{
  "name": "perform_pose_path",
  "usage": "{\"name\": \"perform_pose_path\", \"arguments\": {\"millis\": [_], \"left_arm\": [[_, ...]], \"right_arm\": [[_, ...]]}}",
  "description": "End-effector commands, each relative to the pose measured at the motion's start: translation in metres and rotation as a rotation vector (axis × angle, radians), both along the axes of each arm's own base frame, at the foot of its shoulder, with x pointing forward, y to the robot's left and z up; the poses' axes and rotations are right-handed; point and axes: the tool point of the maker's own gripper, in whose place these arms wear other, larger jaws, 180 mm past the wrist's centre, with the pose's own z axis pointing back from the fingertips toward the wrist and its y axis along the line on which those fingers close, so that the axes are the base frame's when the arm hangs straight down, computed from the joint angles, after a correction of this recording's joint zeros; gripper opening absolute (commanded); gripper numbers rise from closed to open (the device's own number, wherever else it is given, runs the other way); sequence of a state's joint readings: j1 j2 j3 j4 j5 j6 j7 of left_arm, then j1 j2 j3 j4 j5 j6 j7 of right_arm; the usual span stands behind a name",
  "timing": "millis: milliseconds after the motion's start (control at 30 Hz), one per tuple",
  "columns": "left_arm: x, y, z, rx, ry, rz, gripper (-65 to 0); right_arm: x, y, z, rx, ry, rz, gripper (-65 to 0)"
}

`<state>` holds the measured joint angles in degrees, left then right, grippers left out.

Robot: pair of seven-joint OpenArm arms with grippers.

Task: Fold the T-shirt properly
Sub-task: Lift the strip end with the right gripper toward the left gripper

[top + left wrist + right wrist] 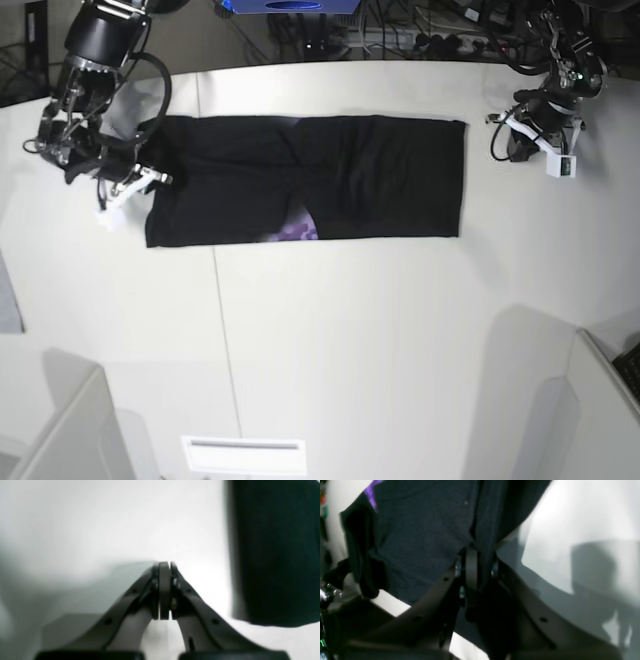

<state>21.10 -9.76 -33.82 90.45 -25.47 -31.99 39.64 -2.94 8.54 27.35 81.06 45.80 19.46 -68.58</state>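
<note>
The T-shirt (310, 180) lies on the white table (350, 340) as a long black band, with a patch of purple print (295, 232) at its front edge. My right gripper (150, 182) is at the band's left end in the base view. In the right wrist view its jaws (477, 552) are shut on a fold of the dark T-shirt (420, 530) cloth. My left gripper (517, 143) sits just off the band's right end. The left wrist view shows it (165, 565) shut on nothing, with the T-shirt (275, 555) edge to its right.
Cables and equipment (430, 30) crowd the table's back edge. White panels stand at the front left (70, 430) and front right (590, 410). A seam (225, 330) runs across the tabletop, and a white plate (243, 455) sits near the front edge.
</note>
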Motion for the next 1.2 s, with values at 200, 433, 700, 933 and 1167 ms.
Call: {"name": "perform_pose_path", "arguments": {"millis": [200, 433, 700, 933, 1167], "left_arm": [[0.005, -0.038, -0.01, -0.036, 0.021, -0.115, -65.0], [0.006, -0.059, -0.014, -0.061, 0.029, -0.168, -65.0], [0.007, -0.059, -0.013, -0.061, 0.027, -0.167, -65.0], [0.005, -0.06, -0.014, -0.063, 0.03, -0.169, -65.0], [0.006, -0.06, -0.014, -0.067, 0.028, -0.168, -65.0]], "right_arm": [[0.026, 0.015, 0.044, -0.059, -0.135, 0.071, -65.0], [0.03, 0.051, 0.058, -0.044, -0.137, 0.073, -65.0], [0.021, 0.088, 0.075, -0.018, -0.164, 0.114, -65.0], [0.009, 0.124, 0.095, 0.016, -0.198, 0.174, -65.0], [0.001, 0.148, 0.1, 0.069, -0.206, 0.194, -65.0]]}}
